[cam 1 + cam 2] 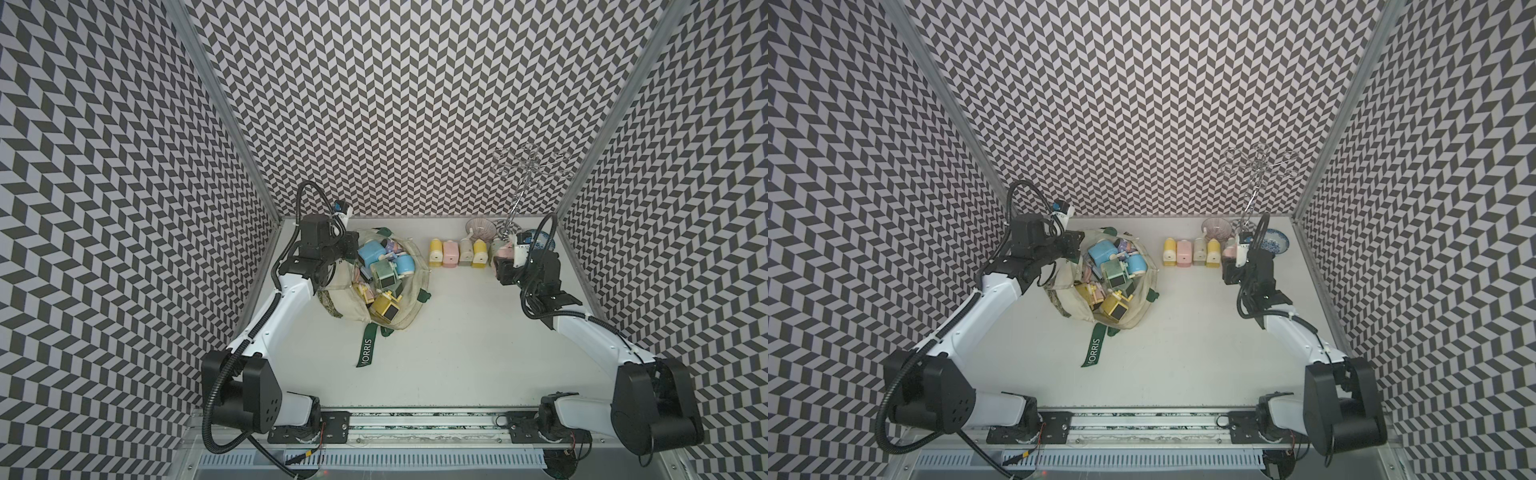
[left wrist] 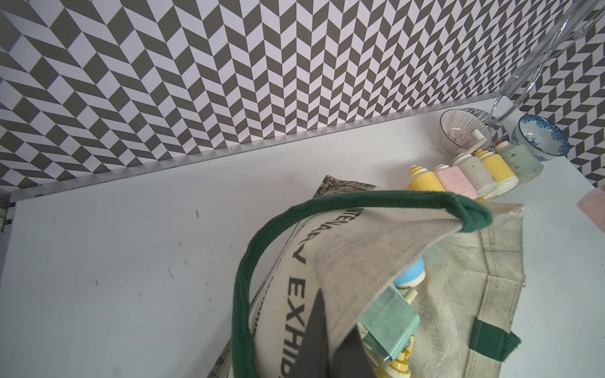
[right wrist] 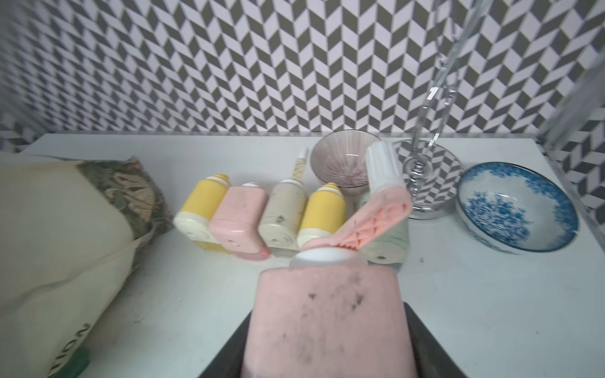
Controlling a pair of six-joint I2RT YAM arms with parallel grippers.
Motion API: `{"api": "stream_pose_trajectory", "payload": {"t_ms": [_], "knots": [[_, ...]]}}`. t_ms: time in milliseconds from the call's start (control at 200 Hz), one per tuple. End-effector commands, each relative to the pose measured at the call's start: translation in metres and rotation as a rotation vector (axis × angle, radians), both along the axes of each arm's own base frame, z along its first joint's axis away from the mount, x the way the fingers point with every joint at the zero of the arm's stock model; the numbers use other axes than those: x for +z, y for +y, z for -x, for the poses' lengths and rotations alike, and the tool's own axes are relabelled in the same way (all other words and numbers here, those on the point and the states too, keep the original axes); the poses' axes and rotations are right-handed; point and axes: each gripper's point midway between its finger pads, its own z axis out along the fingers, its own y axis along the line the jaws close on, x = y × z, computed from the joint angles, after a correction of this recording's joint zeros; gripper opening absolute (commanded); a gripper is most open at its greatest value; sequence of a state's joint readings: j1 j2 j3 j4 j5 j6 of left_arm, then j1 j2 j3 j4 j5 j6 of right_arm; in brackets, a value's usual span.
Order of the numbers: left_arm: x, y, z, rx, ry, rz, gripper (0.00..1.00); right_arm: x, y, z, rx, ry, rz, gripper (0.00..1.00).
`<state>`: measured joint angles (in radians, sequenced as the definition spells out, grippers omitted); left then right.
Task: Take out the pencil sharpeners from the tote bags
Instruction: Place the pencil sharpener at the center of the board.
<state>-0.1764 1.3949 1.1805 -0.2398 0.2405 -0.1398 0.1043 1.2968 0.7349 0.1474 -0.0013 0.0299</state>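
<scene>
A white table (image 1: 457, 340) stands between walls of grey and white zigzag pattern, seen from above; a cream tote bag (image 1: 409, 291) with green straps lies open on the left half of the table, towards the back; one strap (image 1: 366, 347), lettered MORRIS, trails towards the front; many pencil sharpeners (image 1: 1113, 278) are heaped in the bag's mouth, among them a blue sharpener (image 1: 371, 252), a green sharpener (image 1: 383, 275) and a yellow sharpener (image 1: 385, 307); the left gripper (image 2: 337, 351) is clenched on the bag's cream rim, the cloth pinched between its dark fingers; to the right of the bag, near the back wall, five more stand side by side in a row (image 3: 284, 216): yellow, pink, beige, yellow, pale green; the right gripper (image 3: 327, 314) grasps a pink sharpener (image 3: 329, 288) by its sides, just in front of the row's right end; whether it touches the table I cannot tell; behind the row stand a striped bowl (image 3: 343, 163), a blue-flowered bowl (image 3: 517, 209) and a shiny wire stand (image 3: 422, 183).
</scene>
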Motion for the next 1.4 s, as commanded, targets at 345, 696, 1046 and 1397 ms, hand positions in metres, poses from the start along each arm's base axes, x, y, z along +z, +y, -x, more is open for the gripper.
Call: {"api": "stream_pose_trajectory", "payload": {"t_ms": [345, 696, 1046, 1397], "knots": [[0.046, -0.008, -0.004, -0.03, -0.139, 0.03, 0.0, -0.013, -0.07, -0.065, -0.187, -0.054, 0.049, 0.51], [0.047, -0.008, -0.004, -0.032, -0.14, 0.03, 0.0, -0.05, -0.077, -0.102, -0.141, 0.012, 0.031, 0.51], [0.045, -0.008, -0.005, -0.031, -0.134, 0.027, 0.0, -0.064, -0.082, -0.126, -0.128, 0.048, 0.017, 0.53], [0.044, -0.007, -0.006, -0.027, -0.132, 0.023, 0.0, -0.08, -0.083, -0.135, -0.129, 0.102, -0.01, 0.61]]}}
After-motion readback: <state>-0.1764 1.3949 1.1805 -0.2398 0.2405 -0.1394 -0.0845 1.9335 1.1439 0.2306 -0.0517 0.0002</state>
